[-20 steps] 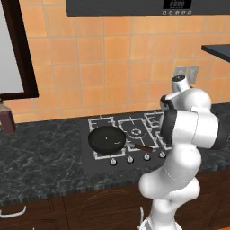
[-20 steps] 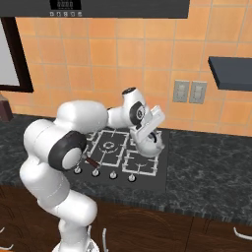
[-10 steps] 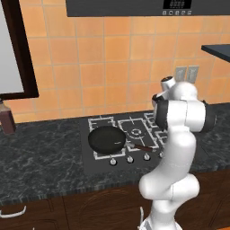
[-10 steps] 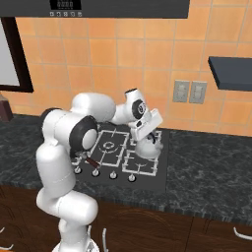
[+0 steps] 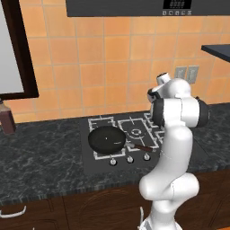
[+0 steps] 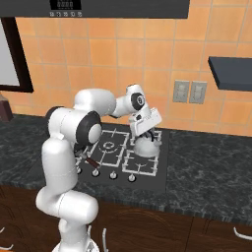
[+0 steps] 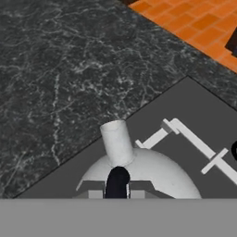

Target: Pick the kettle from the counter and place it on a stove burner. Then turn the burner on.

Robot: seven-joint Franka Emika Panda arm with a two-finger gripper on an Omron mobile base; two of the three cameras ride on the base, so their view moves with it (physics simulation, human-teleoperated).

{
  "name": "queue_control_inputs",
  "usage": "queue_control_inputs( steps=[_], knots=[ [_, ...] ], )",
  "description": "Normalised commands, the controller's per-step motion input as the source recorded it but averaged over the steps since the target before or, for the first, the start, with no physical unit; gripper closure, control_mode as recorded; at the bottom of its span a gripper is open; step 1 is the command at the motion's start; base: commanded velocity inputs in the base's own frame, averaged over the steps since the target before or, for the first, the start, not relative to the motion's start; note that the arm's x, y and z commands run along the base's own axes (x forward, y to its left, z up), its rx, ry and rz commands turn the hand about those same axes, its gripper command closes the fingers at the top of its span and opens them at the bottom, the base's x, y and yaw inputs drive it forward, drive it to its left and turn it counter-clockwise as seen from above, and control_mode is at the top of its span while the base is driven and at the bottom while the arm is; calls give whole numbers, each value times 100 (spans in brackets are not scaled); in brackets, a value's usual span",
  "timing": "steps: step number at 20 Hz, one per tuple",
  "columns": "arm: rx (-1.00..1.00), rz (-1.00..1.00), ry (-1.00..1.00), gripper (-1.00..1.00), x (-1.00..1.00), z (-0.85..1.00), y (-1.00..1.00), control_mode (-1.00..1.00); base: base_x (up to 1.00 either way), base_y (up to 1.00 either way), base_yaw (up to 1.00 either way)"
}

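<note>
**newbie_q:** Gripper point(image 6: 145, 132) status? And where's the kettle at?

**kitchenbot_fan:** Jaws are clamped tight on the black handle of the kettle point(image 6: 146, 145). You can see it best from the hand view: the dark handle runs right up between the finger tips, with the silvery dome of the kettle point(image 7: 139, 178) and its short spout pointing away. I can't tell whether it's lifted or sitting on the grate.

**newbie_q:** ok, run me through the rest, big stuff first.

**kitchenbot_fan:** Sure. Biggest is the counter point(image 6: 211, 170), dark marbled stone, running under the orange tile wall. Set into it is the black cooktop point(image 5: 90, 155). The kettle is over the cooktop's right side, at the stove burner point(image 6: 151, 137) with the light wire grate. On the other side of the cooktop there's a round black frying pan point(image 5: 106, 139), its handle pointing toward the arm. Along the front edge sits a row of small knobs point(image 5: 130, 159). Far left on the counter, well apart from everything, is a brown bottle point(image 5: 6, 118).
</note>
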Motion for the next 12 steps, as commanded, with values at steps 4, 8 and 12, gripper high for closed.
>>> queue_control_inputs(
  steps=[4,8,12],
  knots=[
    [0,0,1,100,-47,-14,1,-100,0,0,0],
    [0,0,-1,100,-41,-3,2,-100,0,0,0],
    [-2,4,-6,100,-45,-10,9,-100,0,0,0]
  ],
)
